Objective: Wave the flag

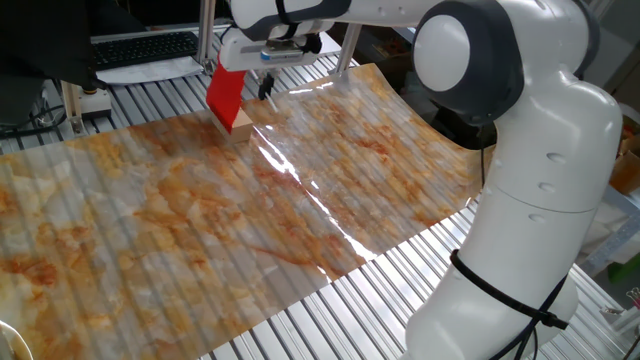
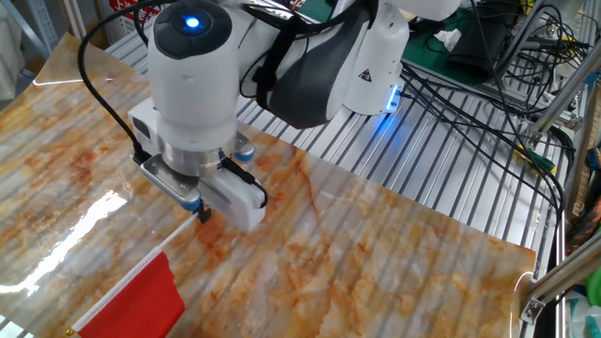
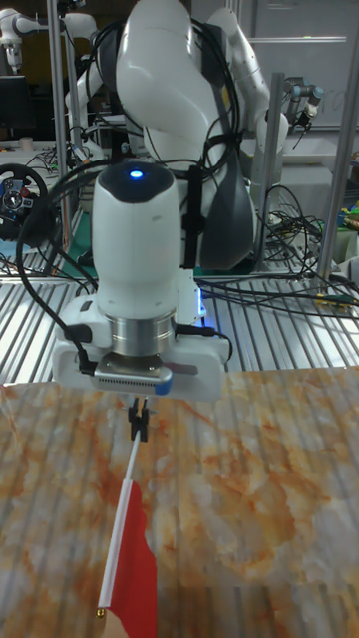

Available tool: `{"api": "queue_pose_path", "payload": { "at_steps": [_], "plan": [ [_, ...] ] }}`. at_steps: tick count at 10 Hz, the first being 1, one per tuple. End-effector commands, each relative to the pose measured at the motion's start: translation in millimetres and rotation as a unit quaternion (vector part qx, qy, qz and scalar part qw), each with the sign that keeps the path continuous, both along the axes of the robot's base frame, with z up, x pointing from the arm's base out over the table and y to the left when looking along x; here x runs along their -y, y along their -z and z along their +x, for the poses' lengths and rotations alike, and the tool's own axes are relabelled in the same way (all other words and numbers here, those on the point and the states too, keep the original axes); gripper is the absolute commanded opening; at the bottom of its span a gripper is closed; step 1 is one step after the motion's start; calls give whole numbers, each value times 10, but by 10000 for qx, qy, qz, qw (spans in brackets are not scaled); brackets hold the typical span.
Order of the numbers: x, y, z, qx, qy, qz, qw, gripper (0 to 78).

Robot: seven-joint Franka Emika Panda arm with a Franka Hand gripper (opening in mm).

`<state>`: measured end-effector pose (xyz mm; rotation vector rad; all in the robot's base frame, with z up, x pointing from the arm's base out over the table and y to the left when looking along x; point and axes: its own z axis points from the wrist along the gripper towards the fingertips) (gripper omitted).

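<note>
The flag (image 3: pixel 133 558) is held by its thin stick in the closed end effector (image 3: pixel 139 419), above the marbled sheet (image 1: pixel 300 220) on the table, near the wooden block (image 1: pixel 241 123). Looks like mid-wave; a sideways swing is probably needed next.

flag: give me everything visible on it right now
The flag is a small bright red cloth rectangle on a thin pale stick. The gripper is shut on the stick's bare lower end, so it juts out with the cloth toward the far end, over the orange-marbled sheet. In one fixed view the cloth covers most of a tan wooden block behind it. Stick and block are not joined.
</note>
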<state>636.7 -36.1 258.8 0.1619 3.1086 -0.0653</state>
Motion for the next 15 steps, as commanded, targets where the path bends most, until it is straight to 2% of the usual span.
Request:
{"api": "queue_pose_path", "payload": {
  "at_steps": [1,2,3,4,5,6,7,8,9,10,11,12,13,15],
  "plan": [
    [-1207,109,-74,36,805,28,9967,11],
    [-1355,205,-97,69,1041,85,9945,11],
    [-1488,259,-133,111,1425,273,9894,11],
    [-1556,255,-161,168,1647,601,9844,11],
    [-1567,238,-168,188,1676,694,9832,11],
    [-1614,163,-167,282,1702,613,9831,11],
    [-1625,143,-161,313,1695,494,9838,11],
    [-1647,60,-116,568,1530,-343,9860,11],
    [-1637,27,-91,756,1383,-701,9850,11],
    [-1630,8,-75,855,1183,-1009,9841,11],
    [-1615,-16,-56,840,883,-1396,9827,11],
    [-1588,-26,-41,748,652,-1639,9815,11],
    [-1539,-25,-14,562,475,-1713,9825,11],
    [-1308,-60,63,215,-2,-2060,9783,11]
  ]
}}
